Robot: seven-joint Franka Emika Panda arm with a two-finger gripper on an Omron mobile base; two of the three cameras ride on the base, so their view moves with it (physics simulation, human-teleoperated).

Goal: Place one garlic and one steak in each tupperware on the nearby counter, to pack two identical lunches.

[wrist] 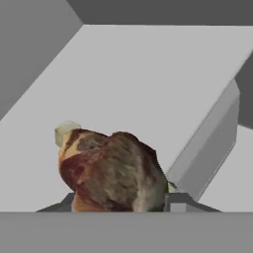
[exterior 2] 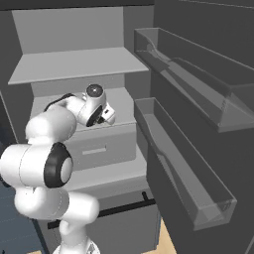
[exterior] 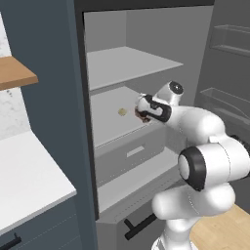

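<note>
My gripper [exterior: 141,114] reaches into the open fridge, over the middle shelf [exterior: 110,124]. Its jaws are shut on the steak [wrist: 111,170], a lumpy reddish-brown chunk that sits between the two fingertips [wrist: 179,201] in the hand view. From the left base view a bit of the steak [exterior: 142,116] shows at the hand's tip. One garlic [exterior: 122,112], a small pale bulb, lies on the same shelf just beyond the steak; the garlic [wrist: 66,130] peeks out behind the meat in the hand view. The gripper [exterior 2: 110,118] points into the shelf. The tupperware is out of view.
An upper shelf [exterior: 132,63] hangs above the hand and a grey drawer [exterior: 132,154] sits below it. The open fridge door with its clear bins [exterior 2: 183,154] stands to the right. A white counter [exterior: 27,178] lies left of the fridge wall.
</note>
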